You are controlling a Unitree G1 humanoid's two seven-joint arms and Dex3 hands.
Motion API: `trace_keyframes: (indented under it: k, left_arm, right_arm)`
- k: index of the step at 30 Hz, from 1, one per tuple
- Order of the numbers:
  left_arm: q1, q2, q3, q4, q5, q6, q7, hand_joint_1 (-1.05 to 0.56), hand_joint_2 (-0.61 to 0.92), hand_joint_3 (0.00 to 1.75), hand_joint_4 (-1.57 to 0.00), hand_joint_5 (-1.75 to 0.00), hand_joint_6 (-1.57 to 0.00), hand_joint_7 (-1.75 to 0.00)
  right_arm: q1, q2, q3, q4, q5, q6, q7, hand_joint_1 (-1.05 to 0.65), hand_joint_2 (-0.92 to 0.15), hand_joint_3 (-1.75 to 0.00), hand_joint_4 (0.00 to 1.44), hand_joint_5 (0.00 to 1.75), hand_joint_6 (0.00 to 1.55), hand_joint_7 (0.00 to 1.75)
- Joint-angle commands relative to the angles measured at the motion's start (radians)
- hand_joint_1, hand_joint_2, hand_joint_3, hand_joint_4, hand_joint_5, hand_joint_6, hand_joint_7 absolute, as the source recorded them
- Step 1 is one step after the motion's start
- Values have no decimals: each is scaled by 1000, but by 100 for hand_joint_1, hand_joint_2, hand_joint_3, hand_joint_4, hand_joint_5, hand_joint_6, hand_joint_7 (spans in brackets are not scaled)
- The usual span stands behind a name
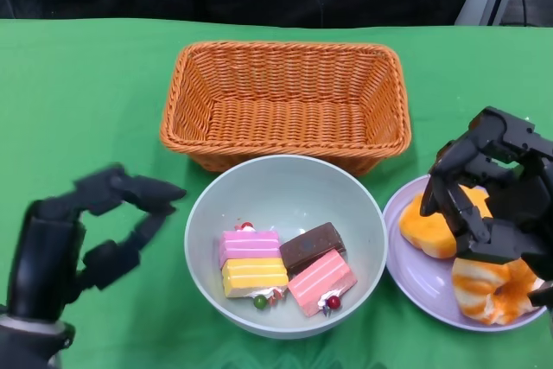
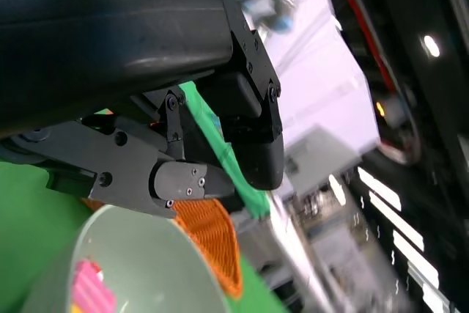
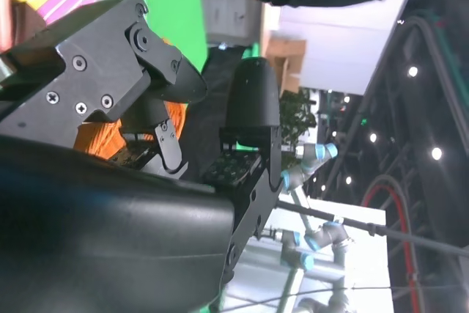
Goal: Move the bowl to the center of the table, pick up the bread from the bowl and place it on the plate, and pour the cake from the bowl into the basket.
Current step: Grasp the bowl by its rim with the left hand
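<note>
Already the bowl [image 1: 286, 244] is centred and two breads [image 1: 462, 252] are set on the plate [image 1: 413, 276] at 3 o'clock. Cake slices [image 1: 285, 267] are left unpoured; basket [image 1: 286, 101] at 12. Left hand [image 1: 82, 239] spread, nothing held; right hand [image 1: 492, 187] nearly closed above bread.
</note>
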Motion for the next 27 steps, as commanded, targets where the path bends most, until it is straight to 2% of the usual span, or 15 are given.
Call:
trace_keyframes:
  k: [1,6,10,15,22,27]
  left_arm:
    - [-6,33,8,-48,35,-67,13,-30,88,6,-86,-44,-95,-9]
    - [-10,38,18,-80,69,-88,37,-30,91,5,-87,-41,-94,-5]
    - [-8,126,51,-128,227,-159,26,-29,91,4,-77,-32,-89,-1]
    - [-10,153,68,-164,348,-189,65,-34,89,1,-72,-19,-84,0]
    - [4,214,28,-221,374,-162,46,-41,88,0,-75,-14,-84,0]
    - [-2,291,-17,-210,357,-175,27,-43,88,0,-80,-14,-86,-1]
  right_arm:
    - [-31,4,-23,-14,23,23,4,-6,-53,-111,73,163,67,126]
    - [-36,14,-27,-24,12,33,-1,-6,-50,-110,75,161,70,123]
    - [-51,12,-29,-41,-2,57,-9,-8,-50,-106,76,159,70,124]
    - [-56,17,-35,-54,-20,64,-29,-8,-52,-104,76,157,70,124]
    - [-56,26,-32,-73,-31,88,-61,-12,-52,-102,78,157,73,122]
    - [-57,29,-32,-75,-18,103,-59,-11,-52,-102,78,158,72,123]
